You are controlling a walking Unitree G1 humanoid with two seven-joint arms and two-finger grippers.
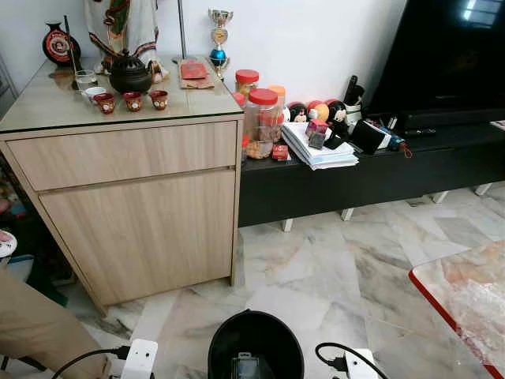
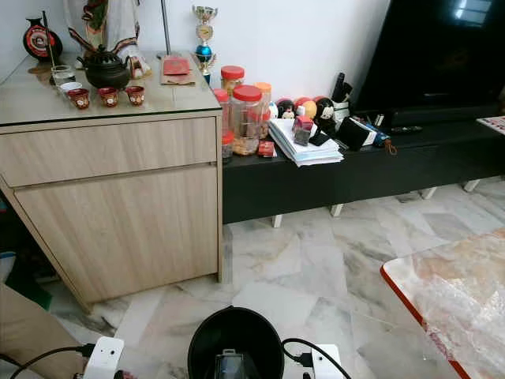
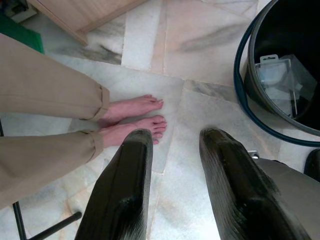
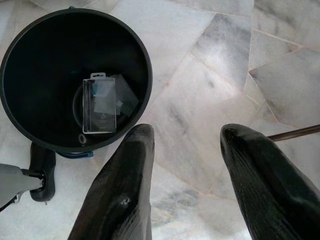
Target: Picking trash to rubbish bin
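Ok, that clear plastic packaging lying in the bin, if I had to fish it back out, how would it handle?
The clear plastic packaging looks thin and see-through, so probably very light and springy, apt to flex or crackle under the fingers. Its glossy surface may be slippery. It lies flat on the bottom of the black bin, so getting a finger under an edge could be awkward.

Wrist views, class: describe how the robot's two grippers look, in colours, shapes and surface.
The left gripper and right gripper each have two long, glossy black fingers with rounded tips, thick and slightly tapering. In the right wrist view a grey arm part with a black end piece shows.
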